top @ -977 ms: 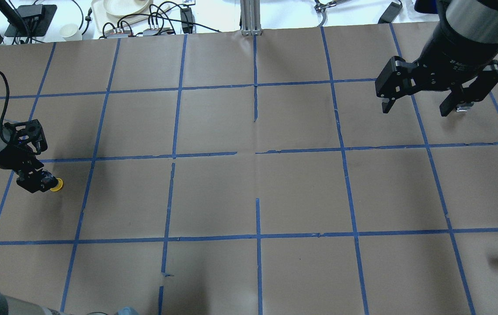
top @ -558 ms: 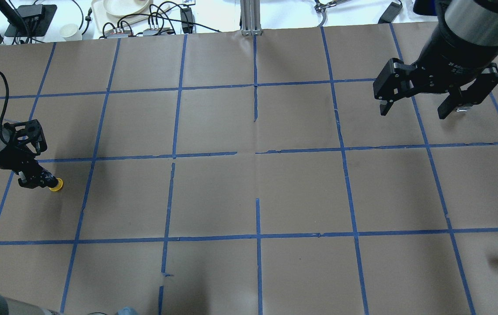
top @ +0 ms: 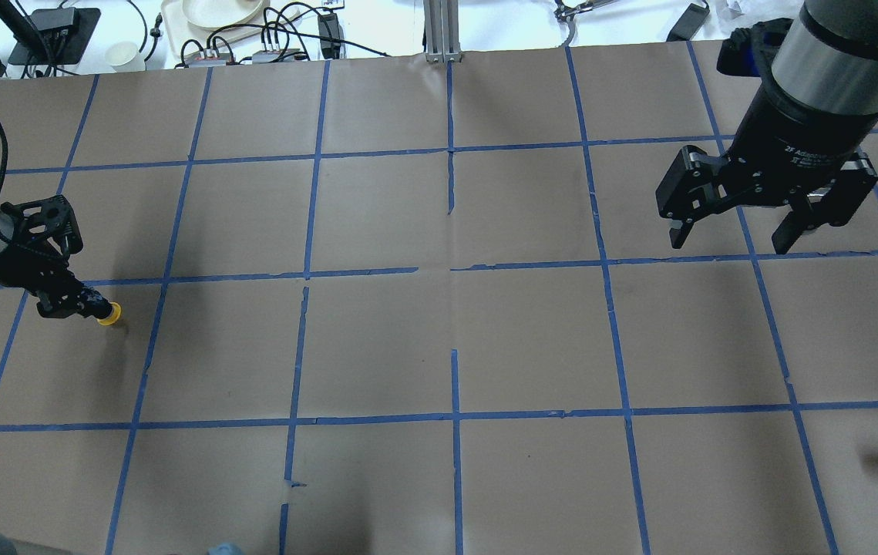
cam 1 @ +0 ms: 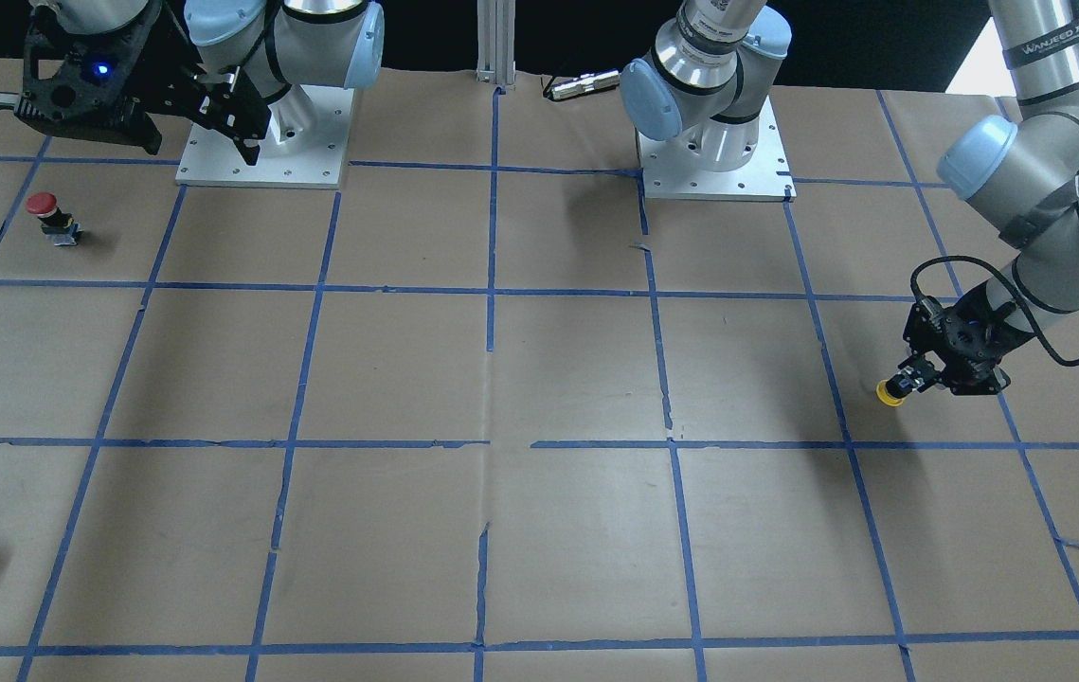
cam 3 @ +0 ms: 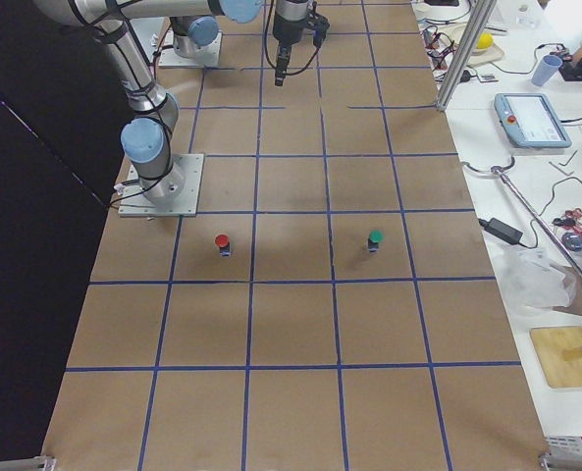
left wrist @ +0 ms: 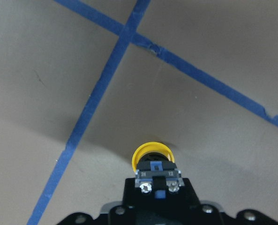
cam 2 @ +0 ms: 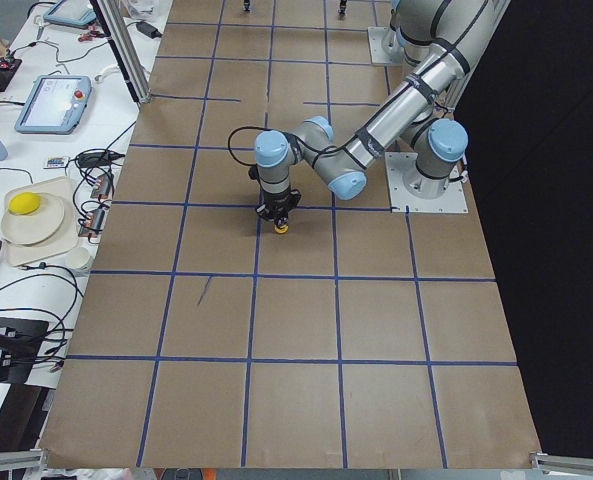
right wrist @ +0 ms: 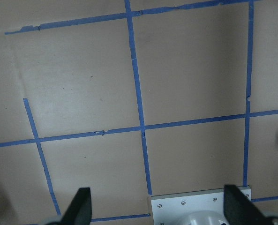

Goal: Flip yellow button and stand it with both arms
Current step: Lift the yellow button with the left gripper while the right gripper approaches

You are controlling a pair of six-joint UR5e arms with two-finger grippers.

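While the left pincer clamps the yellow button cap-outward, the right pincer gapes far across the worktop.

Brown matt paper over table, faintly creased; grid lines of blue tape, torn in places. Cap of yellow button smooth plastic, slight sheen; screws at its base bright metal. Tube of left arm silver satin metal; right gripper matt black

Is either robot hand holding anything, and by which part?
The left gripper holds the yellow button by its body, cap sticking out. The right gripper is open, empty.
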